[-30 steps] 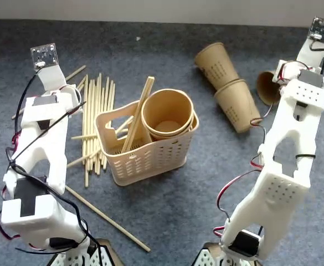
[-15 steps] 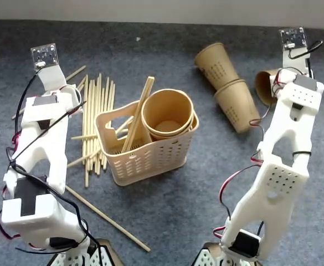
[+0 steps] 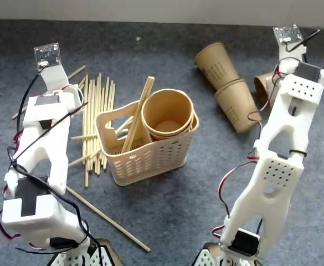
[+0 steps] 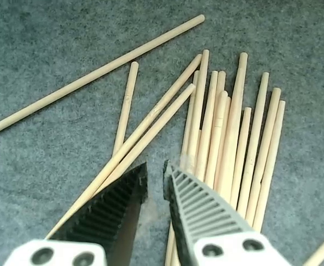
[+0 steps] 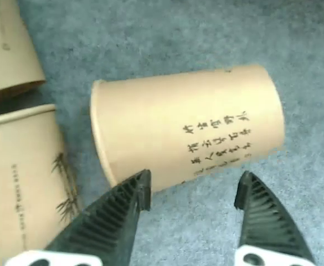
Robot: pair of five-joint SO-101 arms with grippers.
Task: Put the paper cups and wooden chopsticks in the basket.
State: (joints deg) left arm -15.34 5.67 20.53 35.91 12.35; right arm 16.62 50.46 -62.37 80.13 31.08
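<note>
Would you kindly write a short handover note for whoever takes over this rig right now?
Left gripper: nearly shut, empty, above the loose chopsticks beside the basket.
Right gripper: open, over a paper cup lying on its side.
Done: stacked cups and some leaning chopsticks are in the basket.
Left: that cup, two more cups lying end to end on the carpet, the loose chopsticks, one stray chopstick.
</note>
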